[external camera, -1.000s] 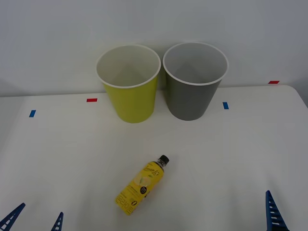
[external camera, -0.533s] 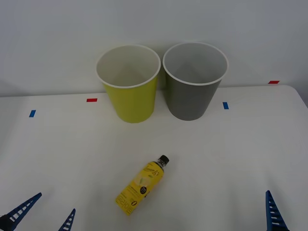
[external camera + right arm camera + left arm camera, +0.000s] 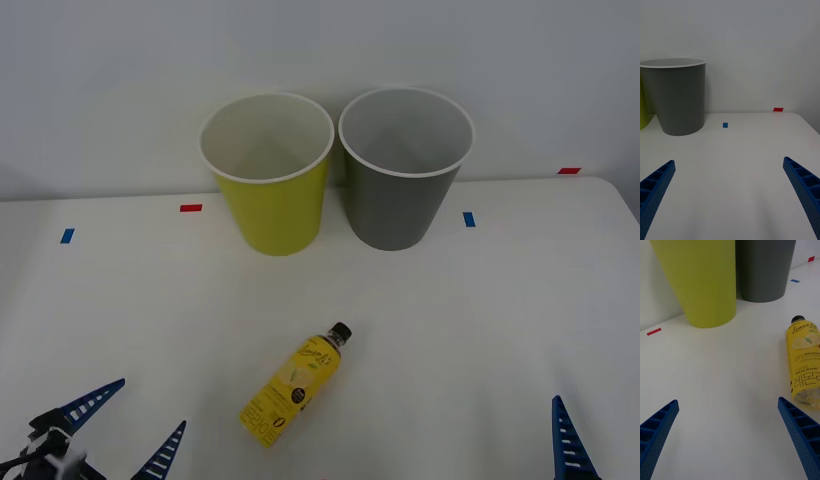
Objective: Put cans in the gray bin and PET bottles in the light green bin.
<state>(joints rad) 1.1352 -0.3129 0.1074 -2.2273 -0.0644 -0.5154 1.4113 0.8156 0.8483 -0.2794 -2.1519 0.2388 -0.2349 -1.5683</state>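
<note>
Plainly, one bottle is seen lying on its side on the table, in the near middle, well short of the two bins; its long axis runs on a diagonal, black cap toward the bins and slightly to the robot's right, base toward the robot and slightly left. The left gripper is set at the near left corner with its blue fingers spread wide and nothing between them; the bottle lies just to its right and a little ahead, and in the left wrist view it is found beside one finger rather than between the two. The right gripper is parked at the near right edge, also spread wide and empty, well apart from the bottle; the left arm is judged the nearer, so a move rightward and a turn of the wrist across the bottle's axis would be called for. By count: one bottle; no cans; two bins, the green bin on the left and the gray bin touching or just beside it on the right; both appear empty.
</note>
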